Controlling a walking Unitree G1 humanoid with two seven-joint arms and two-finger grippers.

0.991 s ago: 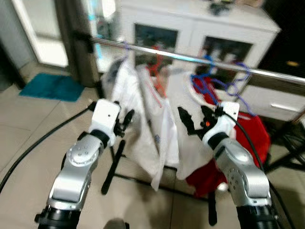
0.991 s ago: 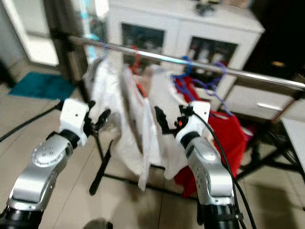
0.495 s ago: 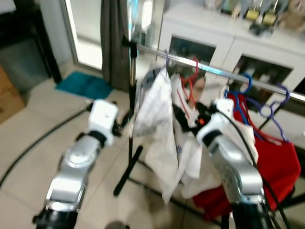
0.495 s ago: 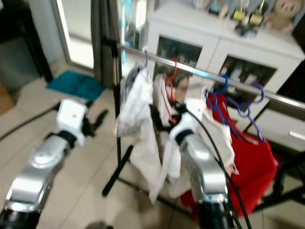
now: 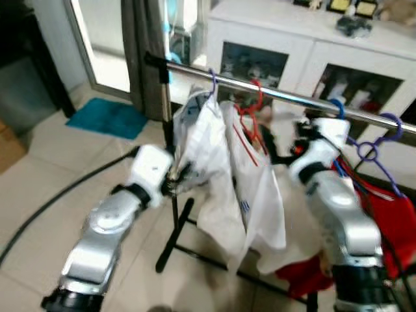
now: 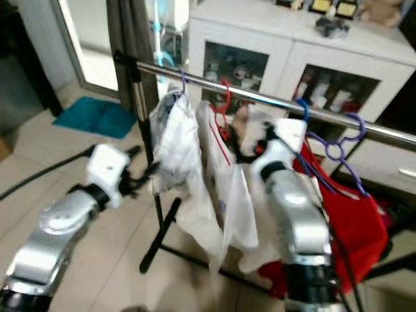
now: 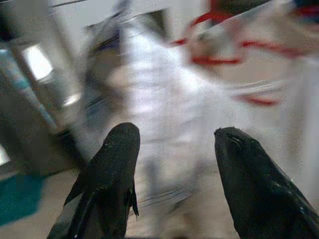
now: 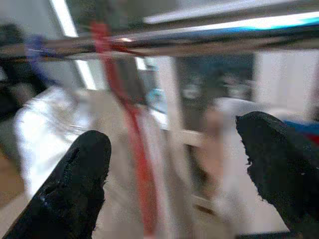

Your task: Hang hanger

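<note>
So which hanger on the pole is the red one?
The red hanger is second from the pole's left end, holding a white garment. A purple one hangs to its left; the blue and another purple hanger hang further right.

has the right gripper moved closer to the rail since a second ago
Yes. The right gripper has risen toward the rail, beside the red hanger.

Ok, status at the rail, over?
Left gripper open, at the white garments. Right gripper open, empty, facing the red hanger on the rail. No hanger in either gripper. Garments crowd the rail.
</note>
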